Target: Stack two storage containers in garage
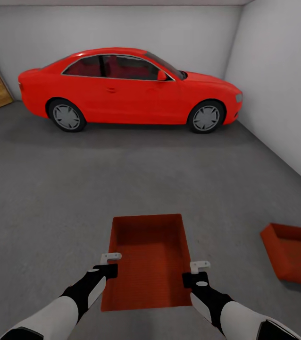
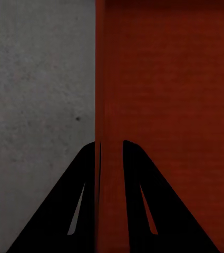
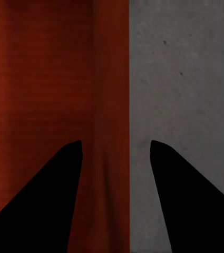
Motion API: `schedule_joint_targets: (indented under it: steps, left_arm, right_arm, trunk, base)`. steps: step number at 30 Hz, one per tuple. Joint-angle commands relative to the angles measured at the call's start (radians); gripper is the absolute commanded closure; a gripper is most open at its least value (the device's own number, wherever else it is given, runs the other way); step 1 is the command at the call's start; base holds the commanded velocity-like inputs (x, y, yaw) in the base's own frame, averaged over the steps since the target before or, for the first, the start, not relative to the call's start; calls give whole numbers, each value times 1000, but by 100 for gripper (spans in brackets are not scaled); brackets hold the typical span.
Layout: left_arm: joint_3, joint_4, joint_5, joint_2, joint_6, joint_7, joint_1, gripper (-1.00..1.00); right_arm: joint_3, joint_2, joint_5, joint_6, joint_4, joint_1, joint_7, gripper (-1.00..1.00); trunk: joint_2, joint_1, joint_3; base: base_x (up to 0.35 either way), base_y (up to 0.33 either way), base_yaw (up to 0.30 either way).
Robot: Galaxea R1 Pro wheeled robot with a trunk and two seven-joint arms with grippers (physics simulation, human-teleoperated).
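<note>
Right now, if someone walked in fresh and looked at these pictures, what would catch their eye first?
The red car parked side-on against the far wall grabs attention first. Next comes the orange-red storage container close in front of the robot, with the left hand and right hand straddling its two side walls. A second container sits on the grey floor off to the right.

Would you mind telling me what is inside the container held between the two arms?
The container shows only its own ribbed orange-red bottom; nothing lies inside. The grey floor beneath it is covered, so unseen.
</note>
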Motion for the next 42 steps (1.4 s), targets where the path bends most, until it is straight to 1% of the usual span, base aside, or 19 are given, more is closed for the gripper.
schedule_joint_targets:
  steps: [1,42]
  left_arm:
    - [-44,-6,-3,1,5,14,0,100]
    - [-44,-5,-3,1,4,14,0,100]
  right_arm:
    - [-3,-1,-34,10,3,-1,-4,100]
    - [-3,-1,-34,10,3,-1,-4,100]
  trunk:
    - [-2,1,-2]
    - [-2,1,-2]
  base:
    - [323,0,0]
    - [323,0,0]
